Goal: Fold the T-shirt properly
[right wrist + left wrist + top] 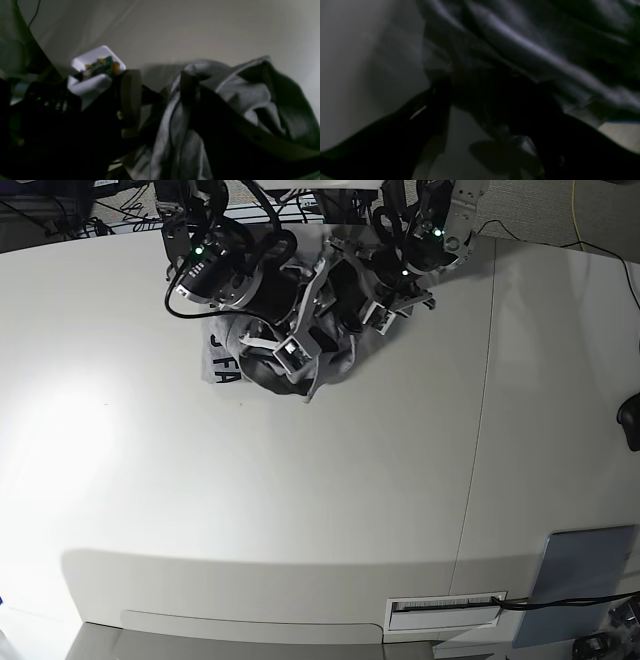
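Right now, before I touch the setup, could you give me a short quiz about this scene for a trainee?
1. True or false: the heather-grey cotton T-shirt lies flat and neatly folded.
2. In the base view, where on the white table is the flat grey-blue rectangular pad? A: beside the shirt. B: near the bottom right corner. C: at the left edge.
3. Which two black letters can be read on the shirt?

Key: 1. False, it is crumpled in a heap under both arms. 2. B. 3. FA.
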### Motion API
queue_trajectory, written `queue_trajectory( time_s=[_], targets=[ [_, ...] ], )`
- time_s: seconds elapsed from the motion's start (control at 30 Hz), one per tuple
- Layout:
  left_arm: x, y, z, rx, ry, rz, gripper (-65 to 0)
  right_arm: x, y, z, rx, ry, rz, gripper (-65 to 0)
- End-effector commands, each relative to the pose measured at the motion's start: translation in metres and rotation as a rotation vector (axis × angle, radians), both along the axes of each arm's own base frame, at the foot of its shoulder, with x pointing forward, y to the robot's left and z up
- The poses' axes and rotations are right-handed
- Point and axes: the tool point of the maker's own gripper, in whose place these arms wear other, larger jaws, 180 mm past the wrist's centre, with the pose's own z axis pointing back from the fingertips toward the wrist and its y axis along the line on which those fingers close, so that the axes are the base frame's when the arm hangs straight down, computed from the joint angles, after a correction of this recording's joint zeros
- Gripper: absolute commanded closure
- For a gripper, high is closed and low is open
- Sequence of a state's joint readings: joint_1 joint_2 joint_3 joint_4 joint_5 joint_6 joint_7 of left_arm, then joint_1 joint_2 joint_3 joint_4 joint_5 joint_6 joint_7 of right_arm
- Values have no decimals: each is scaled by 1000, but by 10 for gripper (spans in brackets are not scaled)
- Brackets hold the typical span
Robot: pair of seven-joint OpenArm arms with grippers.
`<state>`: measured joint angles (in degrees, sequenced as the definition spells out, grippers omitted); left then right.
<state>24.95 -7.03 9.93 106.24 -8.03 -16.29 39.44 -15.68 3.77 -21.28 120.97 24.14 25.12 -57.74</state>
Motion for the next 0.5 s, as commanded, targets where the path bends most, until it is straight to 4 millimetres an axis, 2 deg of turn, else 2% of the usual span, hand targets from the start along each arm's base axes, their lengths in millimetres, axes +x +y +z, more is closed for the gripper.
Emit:
queue_trajectory(
  time_s=[0.0, 0.1, 0.2, 0.3, 0.47],
  targets=[
    [10, -3, 16, -19, -57, 0, -360, 1, 11, 21, 82, -42, 26, -260],
    [19, 2, 31, 25, -125, -4, -360, 8, 2, 30, 74, -75, -4, -260],
    [28, 12, 41, 83, -179, 25, -360, 21, -21, 41, 54, -124, -73, -260],
    [37, 25, 47, 138, -214, 78, -360, 36, -55, 50, 7, -174, -161, -260],
    [43, 31, 57, 167, -254, 98, -360, 51, -121, 47, -134, -201, -287, -260]
  ],
)
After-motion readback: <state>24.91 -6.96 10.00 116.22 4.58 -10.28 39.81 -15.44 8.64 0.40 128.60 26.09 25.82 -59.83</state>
